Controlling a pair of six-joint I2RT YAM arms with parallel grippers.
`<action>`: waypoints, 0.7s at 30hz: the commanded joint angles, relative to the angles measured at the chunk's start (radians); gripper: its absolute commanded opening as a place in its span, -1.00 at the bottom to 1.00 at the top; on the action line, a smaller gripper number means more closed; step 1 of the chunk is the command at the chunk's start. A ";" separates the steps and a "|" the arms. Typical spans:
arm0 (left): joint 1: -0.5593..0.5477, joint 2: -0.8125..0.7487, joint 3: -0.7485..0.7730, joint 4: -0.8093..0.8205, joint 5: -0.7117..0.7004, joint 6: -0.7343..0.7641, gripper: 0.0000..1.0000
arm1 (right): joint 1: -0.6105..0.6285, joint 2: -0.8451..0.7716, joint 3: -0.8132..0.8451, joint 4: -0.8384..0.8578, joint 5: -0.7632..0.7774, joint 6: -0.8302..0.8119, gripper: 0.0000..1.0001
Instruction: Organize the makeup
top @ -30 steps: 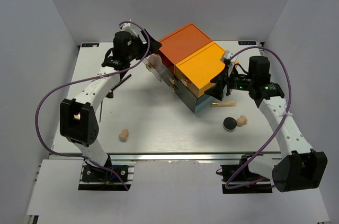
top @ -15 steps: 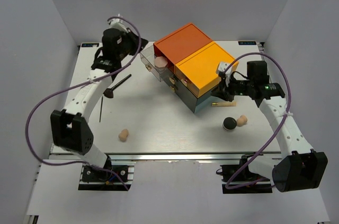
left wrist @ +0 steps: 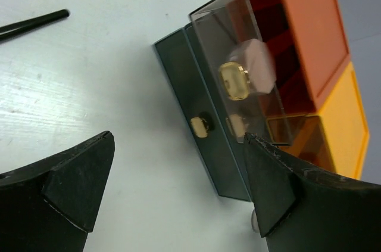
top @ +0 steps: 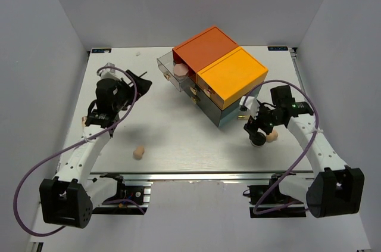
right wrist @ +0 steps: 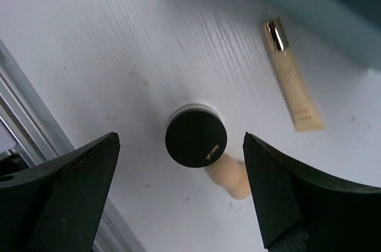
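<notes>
Hovering over the left half of the table (top: 178,136), my left arm ran up from its base at the near corner, bent at the elbow and pointed its wrist toward the drawer box (top: 221,70). My left gripper (top: 132,80) hung above the tabletop with its fingers (left wrist: 74,183) spread wide and nothing between them. Beyond that gap, my wrist camera saw the clear drawer (left wrist: 238,55) pulled out of the orange side of the box. A pale pink puff (left wrist: 260,66) lay inside it, and a dark drawer front (left wrist: 199,115) with a gold knob sat just beside it. A thin black brush (left wrist: 33,22) lay on the table, well apart from the box.

My right arm rose from the near right corner, folded at the elbow and tipped its wrist down at the table just in front of the box. My right gripper (top: 255,126) was also spread wide and empty, poised above the round black compact (right wrist: 195,140). A beige sponge (right wrist: 233,179) touched the compact. The beige tube (right wrist: 292,76) with its gold tip lay near them, close to the foot of the box. Another sponge (top: 139,152) sat alone toward the near left, well apart from both grippers.
</notes>
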State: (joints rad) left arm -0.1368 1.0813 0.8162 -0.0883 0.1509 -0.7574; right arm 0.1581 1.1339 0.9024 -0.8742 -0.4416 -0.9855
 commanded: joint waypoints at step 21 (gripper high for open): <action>0.005 -0.052 -0.086 -0.004 -0.037 -0.011 0.96 | 0.087 0.211 -0.255 0.374 0.466 0.439 0.75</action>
State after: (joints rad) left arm -0.1345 1.0637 0.7383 -0.0990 0.1268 -0.7742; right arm 0.2409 1.3258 0.6640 -0.5671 -0.0433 -0.5793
